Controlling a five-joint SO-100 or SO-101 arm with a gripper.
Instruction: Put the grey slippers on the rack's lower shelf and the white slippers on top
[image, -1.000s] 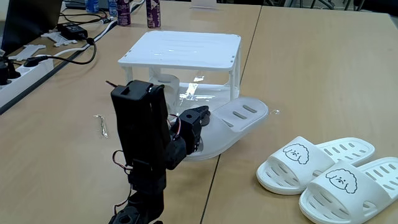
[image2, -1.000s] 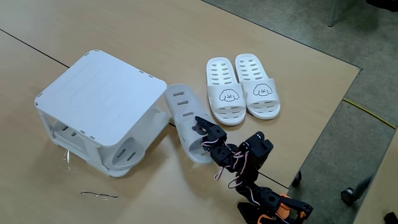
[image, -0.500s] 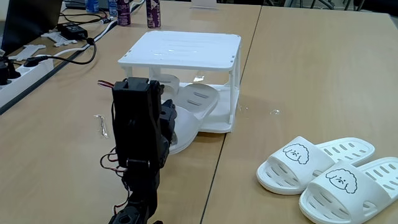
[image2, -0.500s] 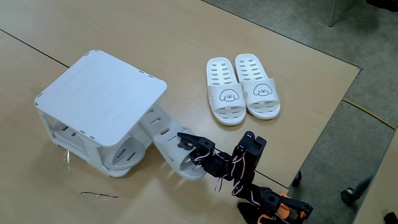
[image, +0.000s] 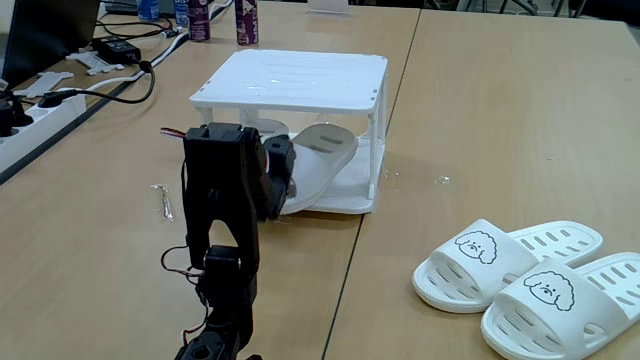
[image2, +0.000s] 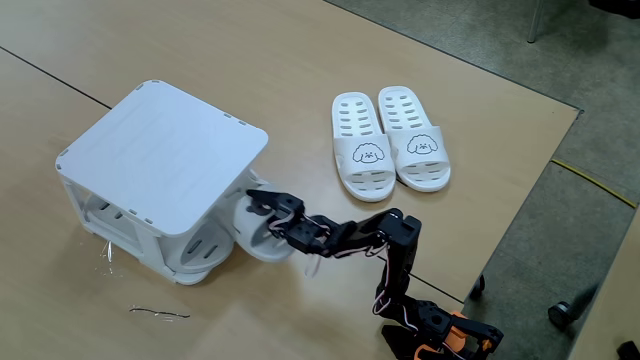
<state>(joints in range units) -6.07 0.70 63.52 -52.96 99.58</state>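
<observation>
The white two-tier rack (image: 300, 75) (image2: 160, 150) stands on the wooden table. My gripper (image: 285, 170) (image2: 262, 208) is shut on the strap end of a grey slipper (image: 325, 150) (image2: 250, 235). This slipper lies tilted, its heel end in over the lower shelf (image: 350, 200) and its gripped end sticking out. A second grey slipper (image2: 205, 245) (image: 263, 130) lies on the same shelf beside it. The two white slippers (image: 500, 255) (image2: 365, 150) with dog faces sit side by side on the table, apart from the rack. The rack's top tier is bare.
A power strip with cables (image: 40, 100) and bottles (image: 245, 20) stand at the table's far left in a fixed view. A small bent wire (image: 163, 200) (image2: 160, 313) lies near the rack. The table edge (image2: 520, 200) drops to the floor right of the arm.
My gripper has swung the grey slipper from open table in front of the rack toward the rack. It then pushed the slipper's heel end in over the lower shelf. The white slippers have not moved.
</observation>
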